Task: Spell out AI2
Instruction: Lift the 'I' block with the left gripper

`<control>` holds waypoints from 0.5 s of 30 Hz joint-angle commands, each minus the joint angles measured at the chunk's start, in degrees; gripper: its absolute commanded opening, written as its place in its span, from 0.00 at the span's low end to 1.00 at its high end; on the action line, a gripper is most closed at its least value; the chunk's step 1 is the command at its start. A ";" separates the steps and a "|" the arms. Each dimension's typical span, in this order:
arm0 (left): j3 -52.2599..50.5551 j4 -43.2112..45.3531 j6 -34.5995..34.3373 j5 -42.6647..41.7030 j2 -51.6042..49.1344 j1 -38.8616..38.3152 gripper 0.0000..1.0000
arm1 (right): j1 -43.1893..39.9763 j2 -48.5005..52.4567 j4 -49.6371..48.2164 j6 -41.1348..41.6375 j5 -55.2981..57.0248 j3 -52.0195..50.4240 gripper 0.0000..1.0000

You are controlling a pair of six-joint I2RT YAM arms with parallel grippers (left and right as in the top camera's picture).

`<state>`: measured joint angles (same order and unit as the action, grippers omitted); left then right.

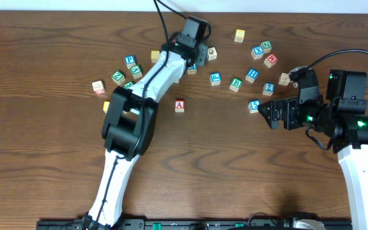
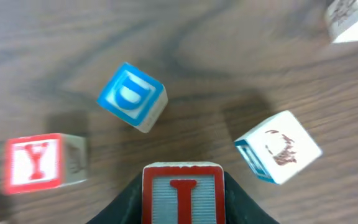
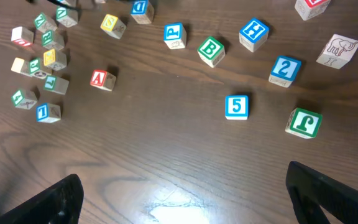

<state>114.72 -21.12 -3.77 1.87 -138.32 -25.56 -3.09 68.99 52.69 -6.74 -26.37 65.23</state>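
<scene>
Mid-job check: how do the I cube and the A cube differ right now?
The I cube sits clamped in the shut left gripper; the A cube lies free on the table, untouched. The I cube has the D cube and Y cube close by; the A cube sits apart from other blocks. Both are small wooden cubes with red letters.

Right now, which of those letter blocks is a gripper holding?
The red I block, pinched in the left gripper; the red Y block and blue D block nearby lie free.
</scene>
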 commanded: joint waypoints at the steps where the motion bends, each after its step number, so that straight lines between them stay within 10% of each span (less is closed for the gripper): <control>1: -0.59 -1.64 -0.17 0.59 6.27 0.13 0.29 | -0.24 -0.07 0.07 -0.61 -0.74 1.25 0.99; 15: -0.59 -23.80 -14.23 0.74 17.51 0.07 0.28 | -0.24 -0.07 0.07 -0.61 -0.74 1.25 0.99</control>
<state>114.72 -41.15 -11.29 1.89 -122.72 -25.56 -3.09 68.99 52.69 -6.72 -26.37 65.25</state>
